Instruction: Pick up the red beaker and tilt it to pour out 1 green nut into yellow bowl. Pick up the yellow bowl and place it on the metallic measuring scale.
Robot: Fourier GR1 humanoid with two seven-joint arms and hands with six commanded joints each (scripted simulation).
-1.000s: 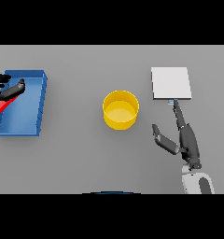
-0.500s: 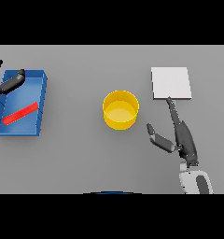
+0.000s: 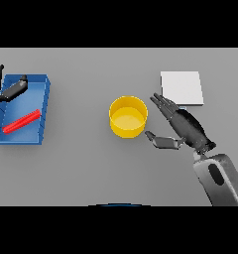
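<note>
The yellow bowl [image 3: 128, 116] stands upright near the middle of the table. My right hand [image 3: 183, 126] is just to its right, open, fingers straight and pointing toward the bowl's rim, thumb [image 3: 163, 141] spread low; it does not touch the bowl. The red beaker [image 3: 22, 121] lies on its side inside the blue tray [image 3: 44, 111] at the far left. My left hand [image 3: 7, 89] hovers open over the tray's far left corner, apart from the beaker. The flat white scale [image 3: 182, 88] lies behind my right hand. No green nut shows.
The blue tray's walls enclose the beaker at the table's left edge. Grey tabletop stretches between the tray and the bowl and across the front.
The left hand let go of the red beaker, which now lies in the tray, and drew back. The right hand moved left, closer to the bowl.
</note>
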